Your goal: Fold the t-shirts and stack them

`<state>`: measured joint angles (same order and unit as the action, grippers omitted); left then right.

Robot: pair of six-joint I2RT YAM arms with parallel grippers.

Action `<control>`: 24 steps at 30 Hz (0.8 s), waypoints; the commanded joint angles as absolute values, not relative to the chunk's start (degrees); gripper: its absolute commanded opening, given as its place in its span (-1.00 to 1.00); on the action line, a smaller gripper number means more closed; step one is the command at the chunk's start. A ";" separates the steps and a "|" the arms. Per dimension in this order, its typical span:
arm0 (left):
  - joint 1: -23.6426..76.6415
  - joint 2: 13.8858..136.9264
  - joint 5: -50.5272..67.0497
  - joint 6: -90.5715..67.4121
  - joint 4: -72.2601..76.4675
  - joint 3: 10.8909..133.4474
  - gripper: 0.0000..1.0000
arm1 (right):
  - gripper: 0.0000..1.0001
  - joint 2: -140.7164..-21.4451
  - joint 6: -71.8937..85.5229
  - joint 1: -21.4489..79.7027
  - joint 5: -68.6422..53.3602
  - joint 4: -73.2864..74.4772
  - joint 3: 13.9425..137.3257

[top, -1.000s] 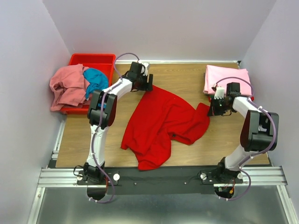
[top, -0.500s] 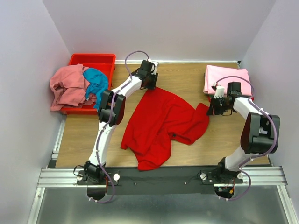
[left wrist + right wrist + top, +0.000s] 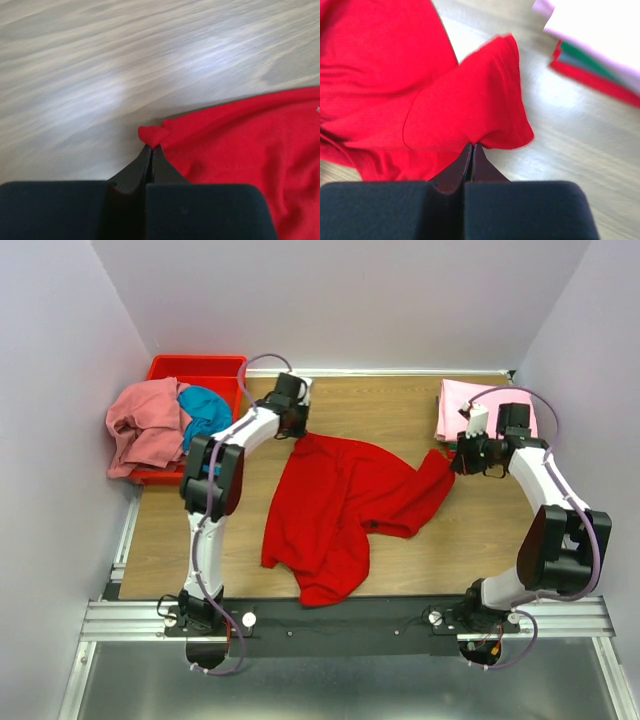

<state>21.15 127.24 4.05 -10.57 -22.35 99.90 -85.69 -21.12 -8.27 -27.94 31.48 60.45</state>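
Though slack, t-shirt (image 3: 345,510) in left tool (image 3: 151,148)

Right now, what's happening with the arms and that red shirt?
Both grippers are shut on the red shirt, spread crumpled on the table. The left gripper pinches a far corner; the right gripper pinches a sleeve. A folded pile, pink on top, sits far right; unfolded shirts are heaped at the bin far left.
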 commanded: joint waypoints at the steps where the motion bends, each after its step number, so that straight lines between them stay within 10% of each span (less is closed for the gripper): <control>1: 16.44 117.08 2.37 -11.51 -18.20 92.75 -1.00 | -0.96 -86.83 -25.31 -8.17 -28.13 34.45 67.56; 24: 10.81 114.95 0.44 -10.64 -19.68 99.66 -1.00 | -0.94 -114.68 -32.08 6.15 -11.00 31.91 111.43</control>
